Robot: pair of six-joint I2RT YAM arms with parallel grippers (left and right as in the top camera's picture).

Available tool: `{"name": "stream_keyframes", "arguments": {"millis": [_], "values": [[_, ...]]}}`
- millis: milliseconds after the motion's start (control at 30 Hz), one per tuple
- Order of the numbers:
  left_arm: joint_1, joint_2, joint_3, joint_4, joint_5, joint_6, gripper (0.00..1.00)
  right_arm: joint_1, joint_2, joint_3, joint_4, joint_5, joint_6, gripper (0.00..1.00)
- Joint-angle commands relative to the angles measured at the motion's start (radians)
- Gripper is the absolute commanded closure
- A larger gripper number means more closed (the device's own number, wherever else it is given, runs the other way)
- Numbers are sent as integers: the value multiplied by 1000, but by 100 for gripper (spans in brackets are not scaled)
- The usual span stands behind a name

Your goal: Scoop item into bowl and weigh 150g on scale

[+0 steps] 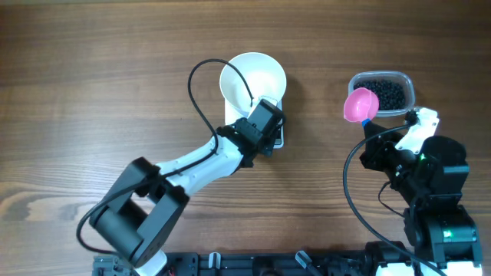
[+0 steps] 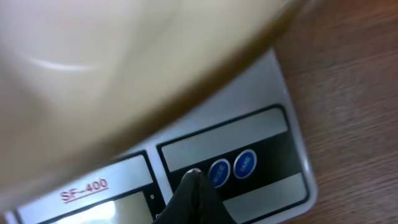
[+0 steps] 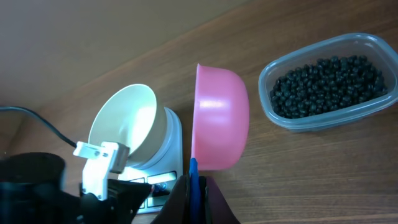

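White bowl sits on the scale, where the left gripper, closed and empty, points at the buttons; the right gripper clamps a pink scoop beside the tub of black beads.

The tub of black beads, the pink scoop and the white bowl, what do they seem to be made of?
The tub: likely clear plastic, glossy; the beads show through its wall.
The pink scoop: probably plastic, smooth with a soft sheen.
The bowl: glossy white, ceramic or hard plastic; cannot tell which.
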Motion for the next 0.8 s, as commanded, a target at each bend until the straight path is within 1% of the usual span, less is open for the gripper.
{"name": "stream_keyframes", "arguments": {"millis": [0, 200, 267, 333, 400, 467, 533, 600, 667, 700, 733, 767], "values": [[0, 33, 6, 3, 21, 12, 96, -4, 16, 8, 6, 16, 3, 96], [0, 4, 10, 3, 20, 13, 96, -4, 23, 8, 10, 16, 4, 96], [-4, -56, 20, 2, 20, 13, 96, -4, 23, 8, 10, 16, 4, 96], [-13, -155, 26, 2, 20, 13, 96, -4, 23, 8, 10, 16, 4, 96], [-23, -270, 26, -9, 20, 13, 90, -4, 23, 8, 10, 16, 3, 96], [-23, -354, 26, -40, 19, 13, 87, -4, 23, 8, 9, 16, 3, 96], [-22, -436, 26, -93, -24, 22, 83, -4, 23, 8, 9, 16, 0, 96], [-22, -508, 26, -157, -111, 21, 76, -4, 23, 8, 6, 16, 0, 96], [-22, -561, 26, -194, -166, 21, 57, -4, 23, 8, 3, 16, 1, 96], [-21, -589, 26, -206, -175, 21, 44, -4, 23, 8, 3, 16, 1, 96], [-21, -609, 26, -210, -175, 21, 35, -4, 23, 8, 3, 16, 1, 96], [-22, -623, 26, -215, -175, 21, 14, -4, 23, 8, 2, 16, 2, 96]]}}
